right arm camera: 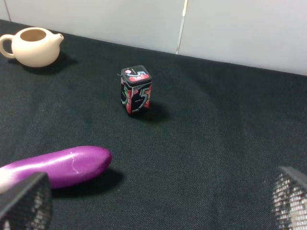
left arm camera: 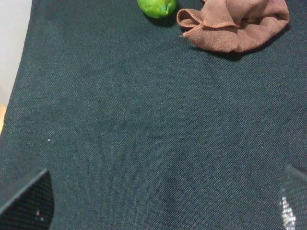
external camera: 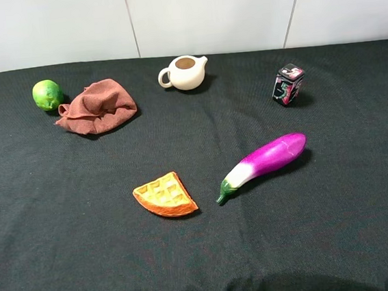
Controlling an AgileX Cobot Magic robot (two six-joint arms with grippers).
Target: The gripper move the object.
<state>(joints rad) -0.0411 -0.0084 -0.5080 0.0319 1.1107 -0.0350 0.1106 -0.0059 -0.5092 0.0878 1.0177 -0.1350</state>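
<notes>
counter [external camera: 64, 220]: matt dark woven cloth. rag [external camera: 97, 106]: soft brown fabric. eggplant [external camera: 267, 159]: glossy, smooth. teapot [external camera: 185, 72]: matt cream ceramic look. lime [external camera: 47, 95]: dimpled skin.

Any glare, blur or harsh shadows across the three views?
Exterior high: even light, sharp, soft short shadows beside the eggplant and teapot. Left wrist: lime cropped by the frame edge, cloth crisp, fingertips blurred. Right wrist: small highlight on the eggplant, tin readable, near fingertips out of focus.
</notes>
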